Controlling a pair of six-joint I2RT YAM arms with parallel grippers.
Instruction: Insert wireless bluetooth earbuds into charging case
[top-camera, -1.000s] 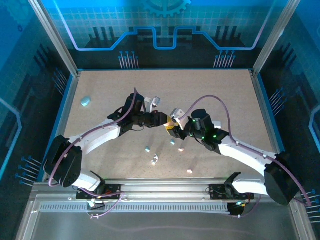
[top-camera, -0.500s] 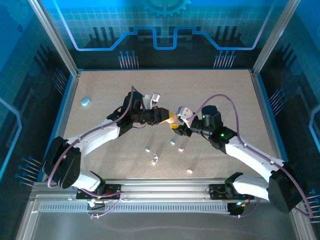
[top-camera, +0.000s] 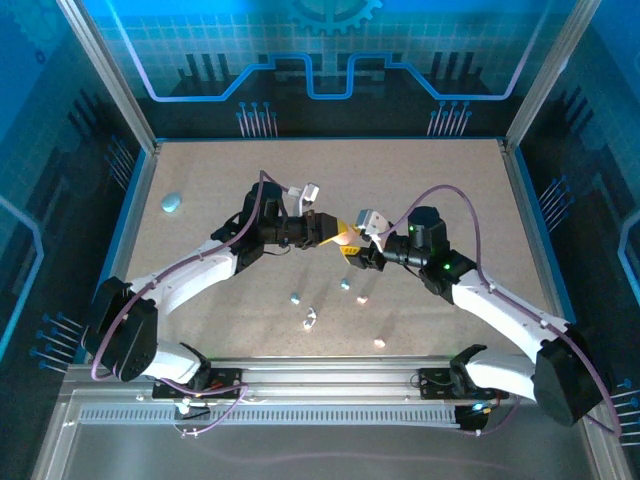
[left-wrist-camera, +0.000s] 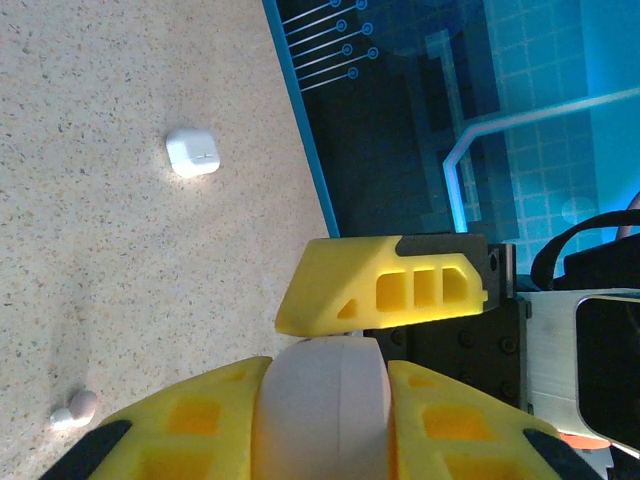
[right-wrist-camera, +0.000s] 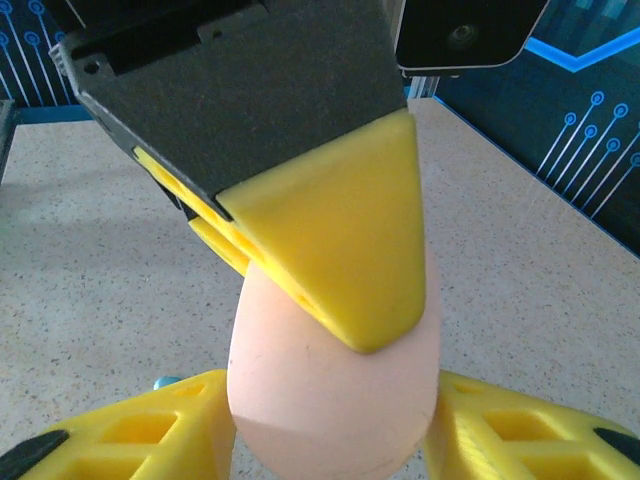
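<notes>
A pale pink, pebble-shaped charging case hangs above the middle of the table between both grippers. My left gripper is shut on it; in the left wrist view the case fills the gap of that gripper. My right gripper meets it from the other side, with its fingers against the sides of the case. A left finger lies over the case's top. Several earbuds lie on the table below: light blue, white, pink.
A light blue case lies at the far left of the table. A white case sits on the table ahead of the left gripper, and a small pale pair lies nearer. A blue earbud peeks out beside the right finger.
The right arm has lifted its gripper a little and turned it slightly at the case. The left gripper has carried the case slightly upward.
</notes>
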